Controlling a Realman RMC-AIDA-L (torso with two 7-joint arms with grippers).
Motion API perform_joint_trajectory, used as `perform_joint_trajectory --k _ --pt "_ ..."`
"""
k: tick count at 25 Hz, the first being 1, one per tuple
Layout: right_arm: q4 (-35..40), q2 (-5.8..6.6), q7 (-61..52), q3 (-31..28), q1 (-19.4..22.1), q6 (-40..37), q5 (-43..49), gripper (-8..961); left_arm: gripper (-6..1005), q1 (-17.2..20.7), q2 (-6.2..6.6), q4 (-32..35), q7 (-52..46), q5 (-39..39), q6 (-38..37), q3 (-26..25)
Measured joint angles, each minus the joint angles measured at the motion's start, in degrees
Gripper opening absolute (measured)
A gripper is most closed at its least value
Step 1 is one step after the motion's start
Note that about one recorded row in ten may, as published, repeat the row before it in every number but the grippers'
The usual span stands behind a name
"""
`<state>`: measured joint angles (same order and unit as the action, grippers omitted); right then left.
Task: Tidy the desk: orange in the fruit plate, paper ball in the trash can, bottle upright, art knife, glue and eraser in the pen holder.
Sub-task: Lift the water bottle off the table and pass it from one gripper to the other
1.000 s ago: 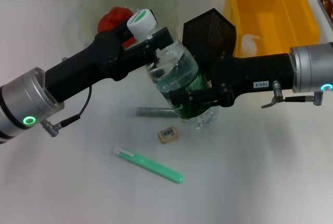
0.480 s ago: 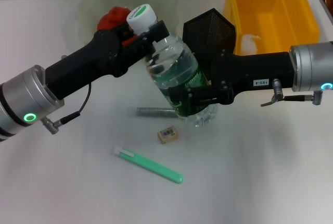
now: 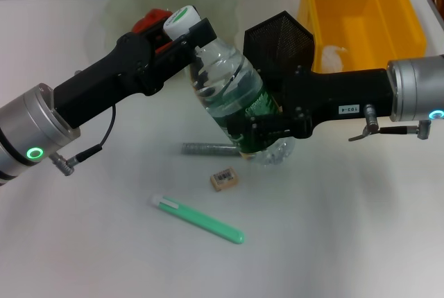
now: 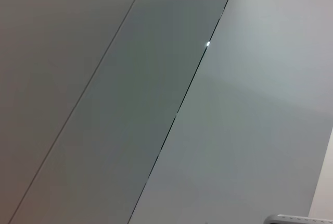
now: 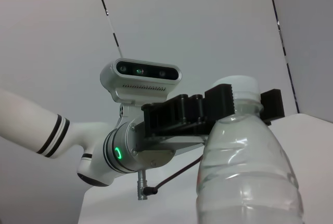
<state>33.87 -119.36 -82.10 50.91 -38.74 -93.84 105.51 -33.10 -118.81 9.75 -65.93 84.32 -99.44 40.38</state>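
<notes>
Bottle (image 3: pixel 232 97): tilted, cap toward my left and away from me, base low over the bench (image 3: pixel 347 229); held at both ends.
Left gripper (image 3: pixel 186 31): my fingers clamped on the bottle at the neck, just under the white cap (image 3: pixel 179 19); in the right wrist view the black fingers (image 5: pixel 187 112) sit on either side of the cap (image 5: pixel 238 85).
Right gripper (image 3: pixel 260 132): my fingers clamped on the bottle's lower body, at the green label.
Orange (image 3: pixel 149 21): in the plate (image 3: pixel 125 0), partly hidden behind my left gripper.
Paper ball (image 3: pixel 331 55): inside the bin (image 3: pixel 409 28).
Holder (image 3: pixel 277 41): upright, just behind the bottle, between plate and bin.
Eraser (image 3: pixel 223 178): flat on the bench, near the bottle's base.
Grey stick (image 3: pixel 205 149): lying beside the bottle's base, one end hidden under it.
Green knife (image 3: pixel 198 220): lying on the bench, nearer me than the eraser.
Left wrist view: plain grey panels only.
</notes>
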Motion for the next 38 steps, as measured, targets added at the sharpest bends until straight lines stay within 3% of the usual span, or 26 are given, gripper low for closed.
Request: perform_joint_trajectory --k 38 --pt "0.1 0.01 0.0 0.3 0.2 0.6 0.1 773 451 -0.1 0.0 0.1 -0.3 0.0 -0.2 -0.1"
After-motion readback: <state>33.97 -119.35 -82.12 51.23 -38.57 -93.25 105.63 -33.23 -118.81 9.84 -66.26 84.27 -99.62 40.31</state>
